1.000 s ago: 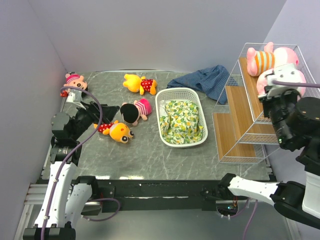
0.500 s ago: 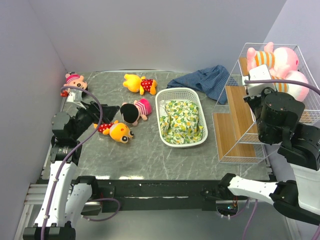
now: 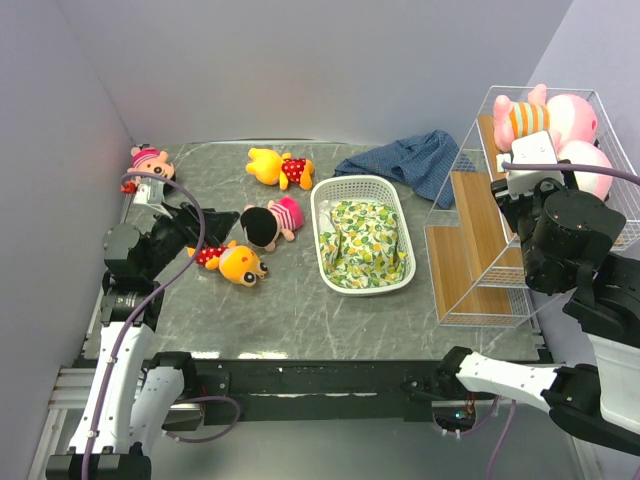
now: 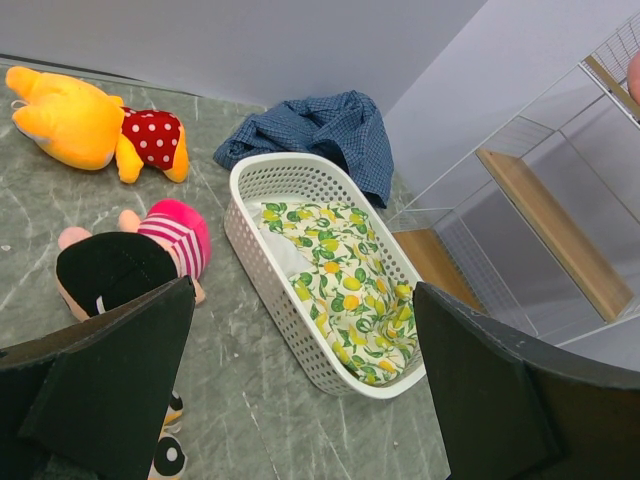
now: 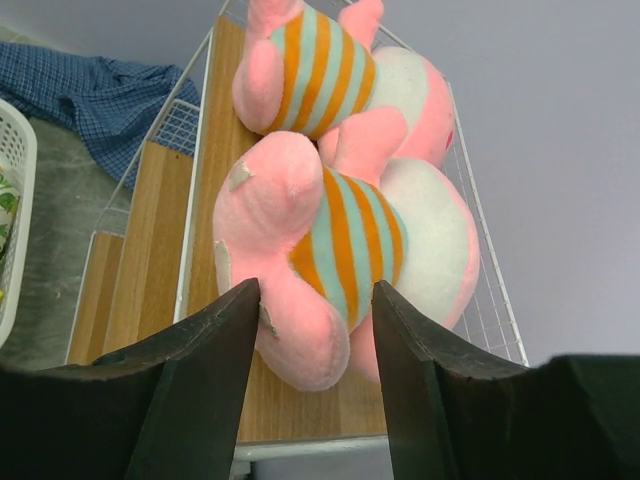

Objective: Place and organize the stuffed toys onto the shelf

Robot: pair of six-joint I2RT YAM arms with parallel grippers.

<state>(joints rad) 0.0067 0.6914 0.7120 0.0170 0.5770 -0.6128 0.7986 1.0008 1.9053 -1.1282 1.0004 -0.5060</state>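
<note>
Since the earlier frame we note the right arm shifted slightly leftward over the shelf (image 3: 478, 262), and the fingers of the right hand (image 5: 315, 295) have come apart. The left arm and the toys on the table (image 3: 290, 310) lie as before.

Right hand: the fingers are apart, one on each side of the lower end of the nearer pig (image 5: 345, 245). Both sit close against the plush, and we cannot tell whether they press it. That pig lies on the top wooden tier of the shelf, touching the farther pig (image 5: 315, 65), which lies on the same tier toward the back. Both wear orange-striped shirts.

Left hand (image 4: 300, 295): the fingers are wide apart with nothing between them. It hovers above the table near the left edge, just beside the striped doll (image 4: 135, 255).

Toys on the table — four. The striped doll and the orange bear (image 3: 238, 263) lie close together at left, the yellow bear (image 3: 278, 166) lies farther back, and the pink doll (image 3: 150, 160) is in the far-left corner.

Other items: a white basket (image 3: 318, 215) at centre holds the lemon-print cloth (image 3: 365, 240). The blue fabric (image 3: 405, 160) lies behind the basket, beside the shelf.
</note>
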